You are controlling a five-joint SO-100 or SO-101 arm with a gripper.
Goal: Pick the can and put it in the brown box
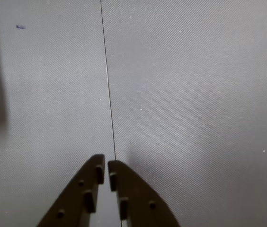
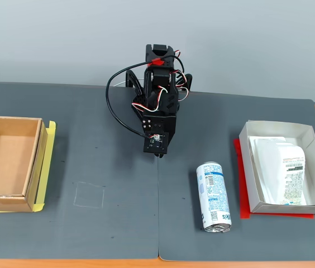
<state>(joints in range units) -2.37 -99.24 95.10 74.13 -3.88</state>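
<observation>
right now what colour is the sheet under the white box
Red, peeking out beneath the white box as a red sheet, clearest in the fixed view.

can (image 2: 214, 195) showing white with light-blue/teal print, silver ends. box (image 2: 5, 162) showing plain brown, sitting on a yellow sheet (image 2: 48, 162). white box (image 2: 283, 167) sitting on a red sheet (image 2: 247, 211). mat (image 2: 107, 223) reading dark grey, fine weave pattern in wrist view. gripper (image 1: 106, 166) showing black.

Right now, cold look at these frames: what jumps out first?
In the fixed view, the black arm folded at center, gripper shut over bare grey mat. The can lies on its side right of center, beside the white box holding a packet. The brown box sits empty at far left.
</observation>
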